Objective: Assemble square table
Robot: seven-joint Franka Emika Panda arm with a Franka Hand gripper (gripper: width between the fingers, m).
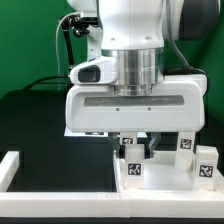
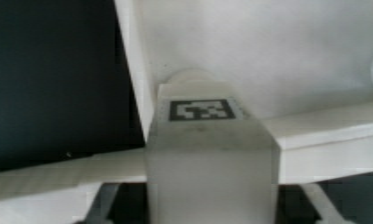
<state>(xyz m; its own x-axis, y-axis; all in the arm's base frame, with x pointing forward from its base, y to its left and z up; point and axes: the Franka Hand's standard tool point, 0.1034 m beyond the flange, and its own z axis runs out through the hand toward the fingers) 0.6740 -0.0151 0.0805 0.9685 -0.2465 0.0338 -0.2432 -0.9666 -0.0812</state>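
The arm [image 1: 140, 60] fills most of the exterior view, its white wrist body hanging low over the black surface [image 1: 40, 125]. Below it, toward the exterior view's right, lies the square panel [image 1: 165, 180], flat on the surface, with tags on the legs standing on it. A white border bar [image 1: 12, 168] runs along the exterior view's left edge and another along the bottom.

The gripper [image 1: 138, 150] reaches down onto the panel's top, its dark fingers [image 1: 128, 148] closed in around a short white leg [image 1: 134, 168] that stands upright on the panel with a tag facing the camera. Another tagged leg [image 1: 207, 163] stands at the panel's far right, well apart from the gripper, and a further one [image 1: 185, 142] shows just behind it.

In the wrist view the held leg [image 2: 209, 150] rises up the middle of the picture, its tag [image 2: 204, 109] sharp, with the white panel [image 2: 254, 50] behind it and the dark surface [image 2: 50, 90] beside it. The fingers themselves are hard to make out here.
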